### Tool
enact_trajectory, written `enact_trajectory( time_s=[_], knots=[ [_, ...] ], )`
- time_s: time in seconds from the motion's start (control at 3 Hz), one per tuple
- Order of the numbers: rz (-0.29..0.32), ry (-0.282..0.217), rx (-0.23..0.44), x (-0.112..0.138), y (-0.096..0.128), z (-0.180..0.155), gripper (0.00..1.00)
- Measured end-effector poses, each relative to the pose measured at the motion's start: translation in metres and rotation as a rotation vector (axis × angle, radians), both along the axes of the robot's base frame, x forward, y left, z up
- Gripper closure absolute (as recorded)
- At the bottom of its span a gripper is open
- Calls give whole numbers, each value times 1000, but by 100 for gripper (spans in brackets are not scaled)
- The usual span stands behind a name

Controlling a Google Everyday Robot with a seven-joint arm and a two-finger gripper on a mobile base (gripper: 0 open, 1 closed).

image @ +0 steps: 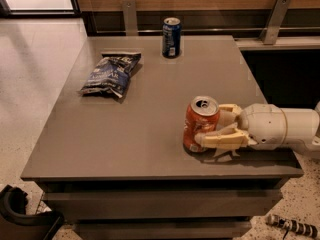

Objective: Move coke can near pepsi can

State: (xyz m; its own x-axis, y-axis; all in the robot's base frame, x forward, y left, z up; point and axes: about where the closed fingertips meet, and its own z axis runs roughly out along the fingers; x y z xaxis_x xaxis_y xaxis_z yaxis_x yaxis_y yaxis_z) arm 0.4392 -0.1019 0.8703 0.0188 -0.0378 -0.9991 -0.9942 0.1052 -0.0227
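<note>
The coke can (198, 121), red-orange with a silver top, is held just above the grey table (150, 114) near its front right corner. My gripper (210, 125) reaches in from the right, its cream fingers (220, 140) closed around the can's lower half. The can leans slightly and is lifted slightly off the table. The pepsi can (171, 37), dark blue with a silver top, stands upright at the table's far edge, well apart from the coke can.
A flat blue chip bag (112, 74) lies on the table's left half. A wooden wall with metal brackets (129, 14) runs behind the table. A dark object (20, 216) sits on the floor at lower left.
</note>
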Motion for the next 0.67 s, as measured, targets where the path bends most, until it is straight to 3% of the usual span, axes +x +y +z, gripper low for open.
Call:
enact_trajectory(
  time_s=[0.33,0.67],
  knots=[
    [0,43,15,58,-16,13,100],
    [-39,46,-6,108,-34,36,100]
  ],
)
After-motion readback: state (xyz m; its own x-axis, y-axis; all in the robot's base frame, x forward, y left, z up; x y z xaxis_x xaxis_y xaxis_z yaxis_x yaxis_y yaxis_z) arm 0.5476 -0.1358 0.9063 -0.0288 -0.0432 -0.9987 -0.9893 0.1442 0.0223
